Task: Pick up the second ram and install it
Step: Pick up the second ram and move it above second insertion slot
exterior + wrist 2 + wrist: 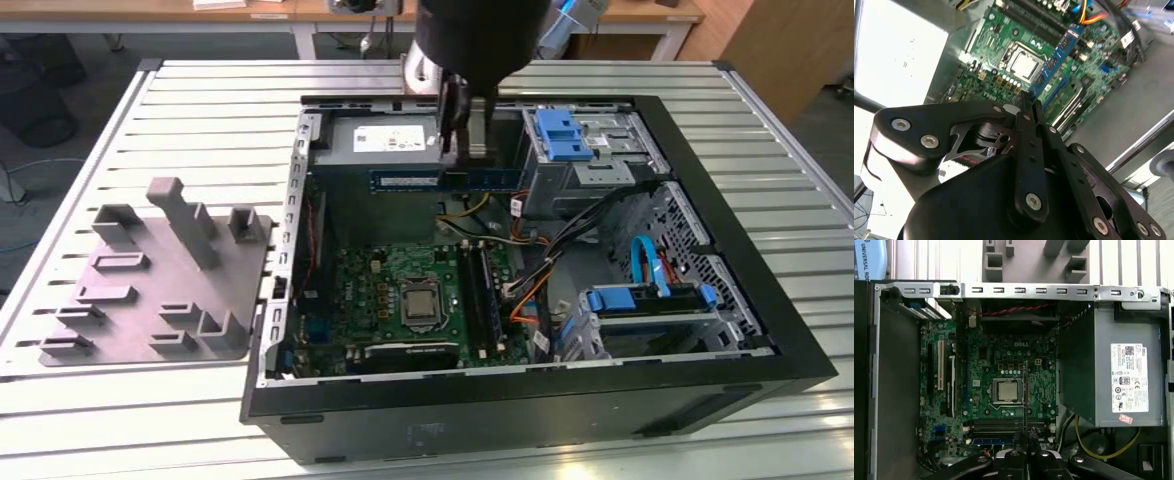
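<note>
Gripper (pixel 467 160) jaws pinched on the second ram (pixel 407 180), which hangs above the open case beside the power supply (pixel 380 140), well clear of the motherboard (pixel 400 290). Risk: the stick looks crosswise to the memory slots (pixel 999 425). Pushed down like that, it would likely jam or twist in the grip. Second wrist view shows the second ram (pixel 1059 55) broadside and blue. First wrist view has the second ram (pixel 1025 385) edge-on.

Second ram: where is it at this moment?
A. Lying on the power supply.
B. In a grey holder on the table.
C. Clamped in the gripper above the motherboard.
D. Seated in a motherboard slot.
C: in the second wrist view the gripper is shut on the second ram, which juts out in the air over the motherboard.
</note>
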Controlling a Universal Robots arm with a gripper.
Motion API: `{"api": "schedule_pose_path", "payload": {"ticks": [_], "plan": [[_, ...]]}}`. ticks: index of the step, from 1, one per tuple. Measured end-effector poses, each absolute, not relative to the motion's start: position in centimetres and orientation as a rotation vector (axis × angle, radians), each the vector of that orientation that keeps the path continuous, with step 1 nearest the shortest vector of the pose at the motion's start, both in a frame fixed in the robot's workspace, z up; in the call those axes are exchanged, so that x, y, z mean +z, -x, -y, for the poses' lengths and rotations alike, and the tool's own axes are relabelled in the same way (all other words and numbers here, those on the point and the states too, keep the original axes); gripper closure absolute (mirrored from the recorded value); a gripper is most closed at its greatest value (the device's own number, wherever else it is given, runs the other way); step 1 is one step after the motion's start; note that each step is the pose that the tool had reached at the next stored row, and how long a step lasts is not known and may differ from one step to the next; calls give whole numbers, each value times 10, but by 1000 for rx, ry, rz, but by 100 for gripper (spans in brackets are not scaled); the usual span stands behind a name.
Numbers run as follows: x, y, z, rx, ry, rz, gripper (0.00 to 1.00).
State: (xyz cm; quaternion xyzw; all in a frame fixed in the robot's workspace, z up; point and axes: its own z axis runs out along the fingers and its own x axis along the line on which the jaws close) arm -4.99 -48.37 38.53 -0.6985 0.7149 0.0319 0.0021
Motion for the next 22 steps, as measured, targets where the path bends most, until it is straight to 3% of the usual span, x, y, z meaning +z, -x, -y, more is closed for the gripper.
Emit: {"api": "schedule_pose_path", "payload": {"ticks": [22], "plan": [[368, 37, 486, 102, 2192, -2244, 86]]}}
